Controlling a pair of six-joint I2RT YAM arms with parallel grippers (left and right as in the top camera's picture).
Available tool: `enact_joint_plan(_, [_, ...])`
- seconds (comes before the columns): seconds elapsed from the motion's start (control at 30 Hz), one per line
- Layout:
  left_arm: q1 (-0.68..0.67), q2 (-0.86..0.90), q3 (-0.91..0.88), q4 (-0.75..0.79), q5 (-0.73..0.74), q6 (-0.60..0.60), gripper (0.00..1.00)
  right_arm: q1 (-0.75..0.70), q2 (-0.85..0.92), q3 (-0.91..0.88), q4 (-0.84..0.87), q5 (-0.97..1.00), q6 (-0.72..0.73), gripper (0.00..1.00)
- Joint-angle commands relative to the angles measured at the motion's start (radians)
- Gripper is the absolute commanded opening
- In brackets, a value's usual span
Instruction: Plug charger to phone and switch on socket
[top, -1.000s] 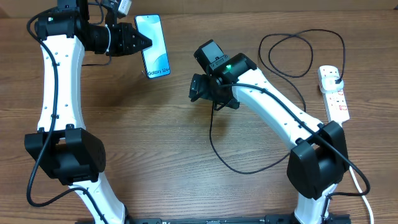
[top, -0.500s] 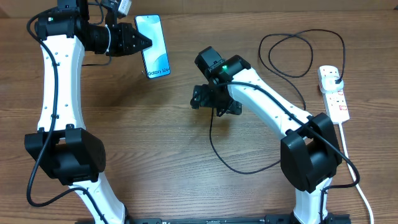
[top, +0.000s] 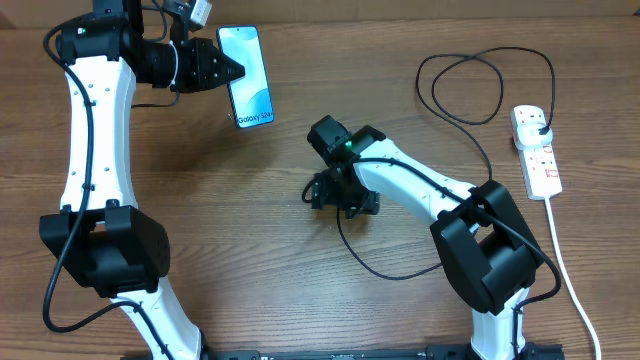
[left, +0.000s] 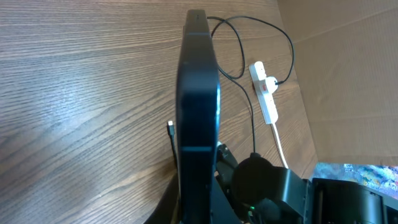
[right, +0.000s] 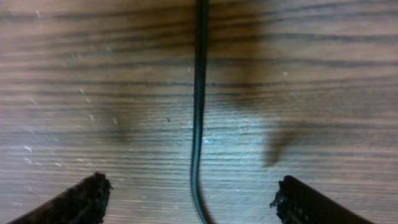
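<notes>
At table centre, the right gripper has come down and back toward the near edge over the last second. It was hanging further up, closer to the phone; now it sits low on the charger cable.

In the right wrist view the cable lies flat on the table and runs up the middle between the two fingertips, touching neither. Jaws are wide apart with nothing gripped: straddle done, pinch not yet.

Left gripper hasn't moved and stays clamped on the phone's left edge, at far left, screen facing the overhead cam.

Socket lies at the right edge, well apart from both arms. The charger's white plug is already seated in it. Can't tell the switch position.

My read: the cable pickup is only starting, and insertion and the switch are both still open. The connector tip lies free on the wood. The grasp looks set on the cable behind the tip rather than on the connector, so the end may be floppy at the port.
</notes>
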Motion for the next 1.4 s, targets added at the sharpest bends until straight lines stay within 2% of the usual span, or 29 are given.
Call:
enact_joint_plan(0.0, [-0.010,-0.005,0.012,0.002,0.028,-0.007,0.04,0.003,-0.001,-0.060,0.009,0.003,0.014,0.54])
enact_joint_plan(0.03, [-0.010,-0.005,0.012,0.003,0.028,-0.006,0.04,0.011,-0.001,-0.073,0.003,0.003,0.013,0.38])
enact_joint_plan(0.17, [-0.010,-0.005,0.012,0.003,0.028,-0.007,0.04,0.045,-0.001,-0.095,0.006,0.003,0.014,0.05])
enact_joint_plan(0.37, [-0.010,-0.005,0.012,0.003,0.028,-0.007,0.04,0.105,-0.001,-0.096,-0.108,-0.024,0.026,0.04])
enact_joint_plan(0.47, [-0.010,-0.005,0.012,0.003,0.028,-0.007,0.04,0.194,-0.001,-0.097,-0.243,0.032,0.117,0.04])
enact_joint_plan(0.7, [-0.010,-0.005,0.012,-0.005,0.028,-0.007,0.04,0.319,-0.006,-0.106,-0.365,0.044,0.175,0.04])
enact_joint_plan(0.93, [-0.010,-0.005,0.012,-0.005,0.028,-0.007,0.04,0.287,-0.207,-0.264,-0.360,0.092,0.201,0.04])
enact_joint_plan(0.97, [-0.010,-0.005,0.012,-0.005,0.028,-0.007,0.04,0.287,-0.227,-0.264,-0.354,0.093,0.201,0.10])
enact_joint_plan(1.0, [-0.010,-0.005,0.012,-0.005,0.028,-0.007,0.04,0.286,-0.243,-0.264,-0.344,0.093,0.201,0.23])
enact_joint_plan(1.03, [-0.010,-0.005,0.012,-0.005,0.028,-0.007,0.04,0.286,-0.251,-0.264,-0.334,0.093,0.203,0.48])
enact_joint_plan(1.07, [-0.010,-0.005,0.012,-0.005,0.028,-0.007,0.04,0.285,-0.253,-0.264,-0.327,0.092,0.206,0.56])
enact_joint_plan(1.1, [-0.010,-0.005,0.012,-0.005,0.028,-0.007,0.04,0.283,-0.253,-0.264,-0.315,0.084,0.208,0.72])
enact_joint_plan(1.13, [-0.010,-0.005,0.012,-0.005,0.028,-0.007,0.04,0.278,-0.254,-0.264,-0.309,0.080,0.209,0.77])
enact_joint_plan(1.2, [-0.010,-0.005,0.012,-0.005,0.028,-0.007,0.04,0.262,-0.254,-0.251,-0.308,0.074,0.209,0.81])
enact_joint_plan(1.37, [-0.010,-0.005,0.012,-0.005,0.028,-0.007,0.04,0.217,-0.260,-0.179,-0.313,0.074,0.200,0.84])
